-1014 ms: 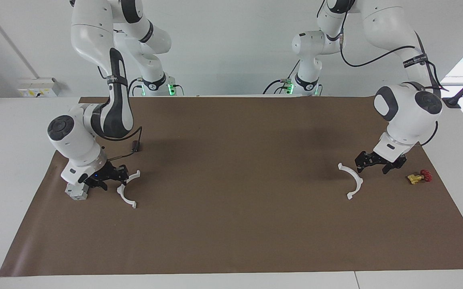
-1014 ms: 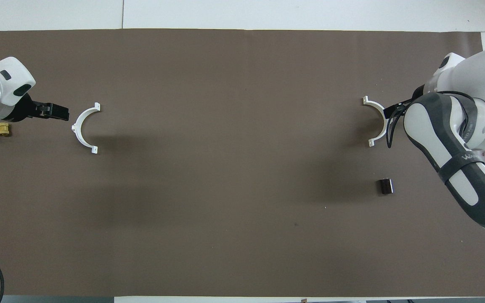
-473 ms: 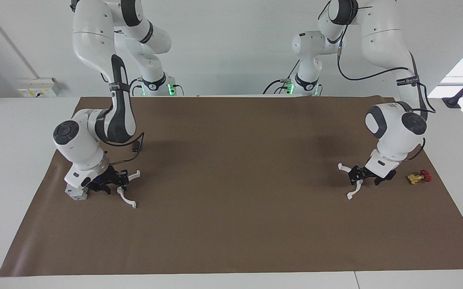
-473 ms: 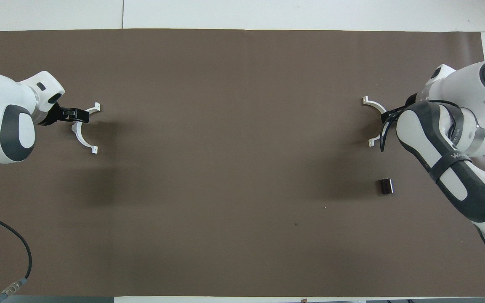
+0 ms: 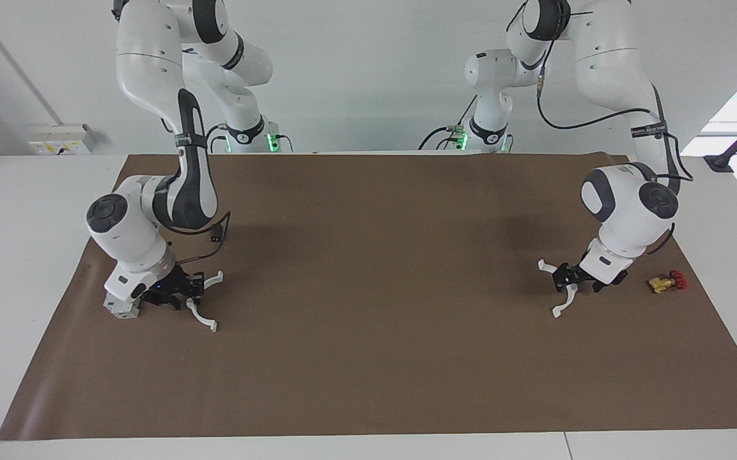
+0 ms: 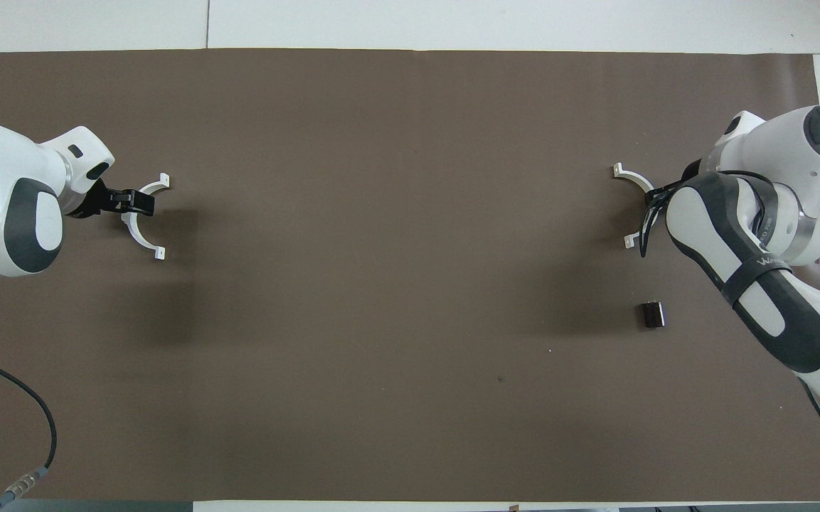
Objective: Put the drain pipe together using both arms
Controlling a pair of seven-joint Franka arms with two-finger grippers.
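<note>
The drain pipe lies as two separate white half-ring arcs on the brown mat (image 5: 368, 358). One arc (image 5: 558, 309) (image 6: 142, 240) lies toward the left arm's end. My left gripper (image 5: 561, 278) (image 6: 143, 203) is low at the middle of this arc. The other arc (image 5: 206, 322) (image 6: 630, 176) lies toward the right arm's end. My right gripper (image 5: 189, 291) is low at the middle of that arc. In the overhead view the right arm covers its gripper and the arc's middle. Both arcs rest on the mat.
A grey blocky box (image 5: 120, 308) sits right beside the right gripper, toward the mat's edge. A small yellow and red part (image 5: 667, 281) lies beside the left gripper. A small dark cylinder (image 6: 652, 314) lies nearer to the robots than the right arm's arc.
Both grippers have come nearly straight down from above their arcs onto the arcs' middles. In the last half second they barely moved. The arcs have stayed in place.
</note>
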